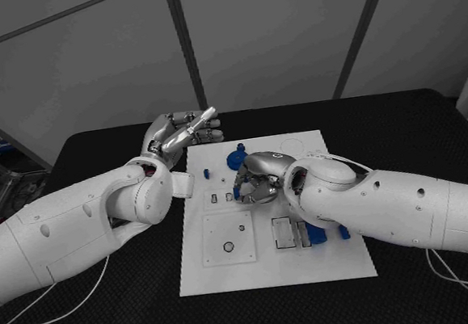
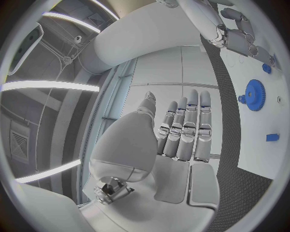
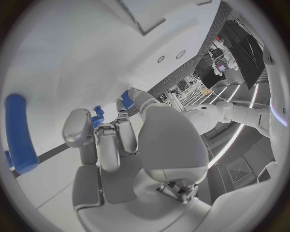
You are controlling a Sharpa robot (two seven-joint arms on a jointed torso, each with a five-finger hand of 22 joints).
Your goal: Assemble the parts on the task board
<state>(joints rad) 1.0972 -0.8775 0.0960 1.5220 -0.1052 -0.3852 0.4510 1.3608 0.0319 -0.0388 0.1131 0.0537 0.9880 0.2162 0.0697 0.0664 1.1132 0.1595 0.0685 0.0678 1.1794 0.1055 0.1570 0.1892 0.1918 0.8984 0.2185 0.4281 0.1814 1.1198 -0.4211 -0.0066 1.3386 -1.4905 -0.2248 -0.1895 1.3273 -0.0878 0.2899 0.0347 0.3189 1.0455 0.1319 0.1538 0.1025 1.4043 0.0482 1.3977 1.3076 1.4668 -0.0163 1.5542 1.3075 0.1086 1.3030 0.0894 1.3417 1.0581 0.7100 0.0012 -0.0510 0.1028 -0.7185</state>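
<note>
The white task board [image 1: 319,264] lies in the middle of the black table. My right hand [image 1: 258,179] hangs low over the board's centre with its fingers curled in. In the right wrist view its fingertips [image 3: 121,108] pinch a small blue part [image 3: 98,116] just above the board [image 3: 72,58]. A blue gear [image 1: 238,159] sits on the board just beyond that hand. My left hand [image 1: 183,130] hovers at the board's far left corner, fingers [image 2: 184,125] straight and together, holding nothing. The left wrist view also shows the gear [image 2: 253,94] and a small blue piece [image 2: 272,137].
Two upright blue parts [image 1: 315,234] stand near the board's right edge, beside a slotted holder [image 1: 283,232]. A square plate with a hole [image 1: 228,238] sits on the board's near left. A long blue piece [image 3: 18,130] lies close to my right hand. Cables trail off both near table corners.
</note>
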